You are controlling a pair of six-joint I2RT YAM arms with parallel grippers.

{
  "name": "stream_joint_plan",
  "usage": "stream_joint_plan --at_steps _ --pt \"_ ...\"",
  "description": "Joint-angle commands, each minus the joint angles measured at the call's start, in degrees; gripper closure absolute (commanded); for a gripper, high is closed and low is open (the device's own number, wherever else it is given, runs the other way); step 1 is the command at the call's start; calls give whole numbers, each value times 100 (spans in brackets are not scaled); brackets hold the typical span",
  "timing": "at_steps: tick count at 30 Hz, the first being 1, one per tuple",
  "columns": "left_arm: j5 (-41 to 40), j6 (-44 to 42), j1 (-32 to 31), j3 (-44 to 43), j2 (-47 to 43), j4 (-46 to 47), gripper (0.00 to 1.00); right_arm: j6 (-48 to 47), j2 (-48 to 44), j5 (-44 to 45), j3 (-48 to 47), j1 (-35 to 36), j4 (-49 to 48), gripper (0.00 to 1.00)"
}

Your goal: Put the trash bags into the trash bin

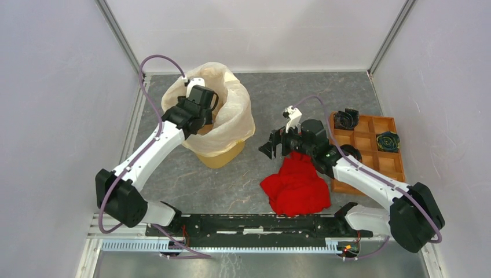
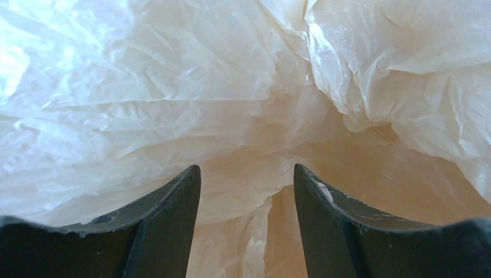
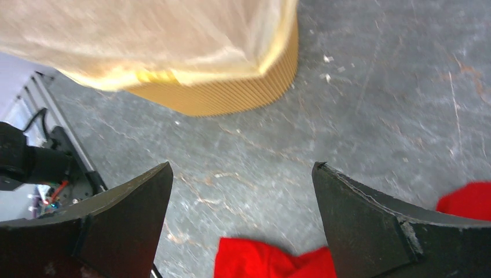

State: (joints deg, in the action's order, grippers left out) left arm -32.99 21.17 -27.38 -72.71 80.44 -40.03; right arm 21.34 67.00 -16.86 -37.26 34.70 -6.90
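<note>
Quick look at where this stands. The trash bag (image 1: 231, 110) is draped over the trash bin (image 1: 219, 157) at the far left of the tabletop (image 1: 347, 92). Its film is puffed up above the rim and hangs down the outside, so only the bin's yellow-orange foot shows. The left hand (image 2: 247, 169) is down in the mouth of the bag. Its fingers are apart, with wrinkly film right in front of them and nothing pinched that I can see. The right hand (image 3: 243, 168) is spread wide and empty, hovering over bare table just beyond the red cloth (image 1: 296, 188), a short way right of the bin.

What I'd worry about:
- That film is thin and clingy. If the left fingers close on a fold and the arm lifts, the whole bag could come back out, or tear.
- The bin looks light. Pushing down off-centre could tip it or slide it, and nothing is bracing it.
- There's a lot of bag outside the rim, so stuffing the middle could drag one side in and leave the other flopped over.

Hard to tell:
- The inside and bottom of the bin are hidden, so I can't say how deep the bag sits.
- The left wrist view is all film, so depth there is a guess.
- From above, the arm covers the bin's near-left rim.
- The wooden tray (image 1: 370, 145) on the right holds a couple of dark things (image 1: 388, 141) that are too small to name.
</note>
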Motion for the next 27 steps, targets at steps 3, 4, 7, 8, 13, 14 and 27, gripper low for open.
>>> stream_joint_plan --at_steps 3,4,7,8,13,14,27 --pt "362 -142 69 19 -401 161 32 424 340 -158 -666 228 -939 2" --pt "707 -82 104 23 -588 258 31 489 411 -141 -682 283 -1077 2" --pt "1377 18 116 -137 -1112 441 26 696 763 -110 -694 439 -1479 2" --pt "1484 32 118 -240 -1254 452 24 772 907 -79 -695 507 -1578 2" --pt "2117 -46 118 -885 -1811 385 18 982 1400 727 -696 839 -1951 2" --pt "2333 -76 114 -1039 -1917 353 17 1086 1513 938 -691 881 -2052 2" --pt "2966 -322 118 -908 -3518 309 9 405 1621 2192 -1015 1005 -973 2"
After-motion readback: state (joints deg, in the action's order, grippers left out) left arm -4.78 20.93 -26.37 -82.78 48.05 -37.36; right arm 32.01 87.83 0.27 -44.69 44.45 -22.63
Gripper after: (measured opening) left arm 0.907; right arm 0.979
